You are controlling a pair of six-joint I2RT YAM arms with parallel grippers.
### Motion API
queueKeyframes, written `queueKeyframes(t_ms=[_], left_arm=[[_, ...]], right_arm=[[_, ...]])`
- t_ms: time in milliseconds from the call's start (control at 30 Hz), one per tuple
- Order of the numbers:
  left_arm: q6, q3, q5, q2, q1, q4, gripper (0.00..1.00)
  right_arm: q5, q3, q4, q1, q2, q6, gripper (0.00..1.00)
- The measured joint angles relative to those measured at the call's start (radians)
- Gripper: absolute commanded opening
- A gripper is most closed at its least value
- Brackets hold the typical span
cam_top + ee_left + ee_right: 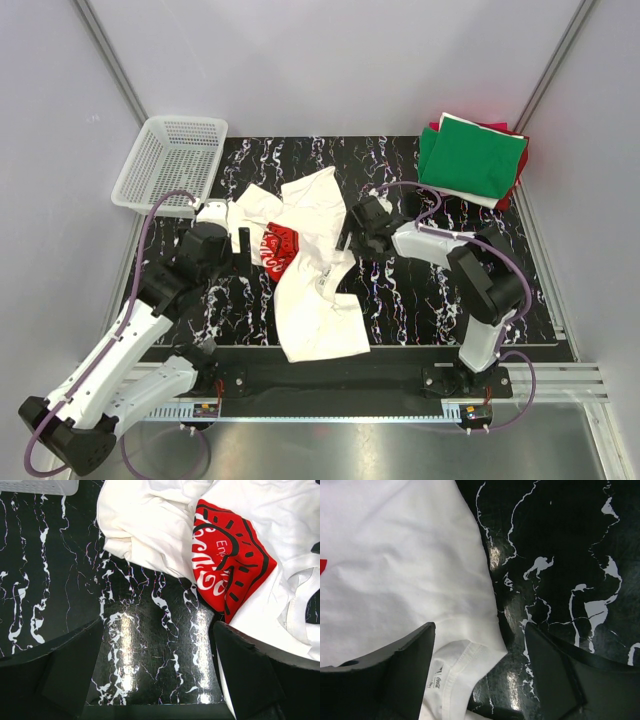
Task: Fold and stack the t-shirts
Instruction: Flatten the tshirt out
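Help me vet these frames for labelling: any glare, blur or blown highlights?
Left wrist: bright glare streaks on the glossy marble tabletop between the fingers of the left tool, which look dark and soft-edged; the cream-white t-shirt shows fold detail. Right wrist: smaller glare spots on the tabletop, right tool out of focus. Top external: even light, sharp, soft shadows only.

right wrist view, contents: cream-white t-shirt [395, 565], creased, spread over the left and upper part; a sliver of red print [322, 566] is seen at the left edge. ribbed hem [462, 665] with small lettering is shown low centre. black white-veined table [570, 545] is exposed at right. right gripper [479, 630] is seen with jaws apart, the shirt's corner between them.
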Motion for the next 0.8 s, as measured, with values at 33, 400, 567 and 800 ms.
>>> queueKeyframes(t_ms=[33, 400, 567, 800], left_arm=[[0.0, 0.0, 0.0, 0.0, 0.0, 0.0, 0.99], [0.0, 0.0, -0.006, 0.002, 0.0, 0.0, 0.99], [0.0, 0.0, -0.012, 0.013, 0.0, 0.0, 0.99], [-0.001, 0.0, -0.019, 0.042, 0.0, 0.0, 0.99]], right_arm=[[-0.006, 0.005, 0.0, 0.0, 0.01, 0.001, 0.75], [-0.085, 0.011, 0.011, -0.001, 0.041, -0.003, 0.03], [-0.117, 0.071, -0.047, -0.058, 0.046, -0.059, 0.0], [-0.137, 0.549, -0.204, -0.39, 0.172, -0.175, 0.52]])
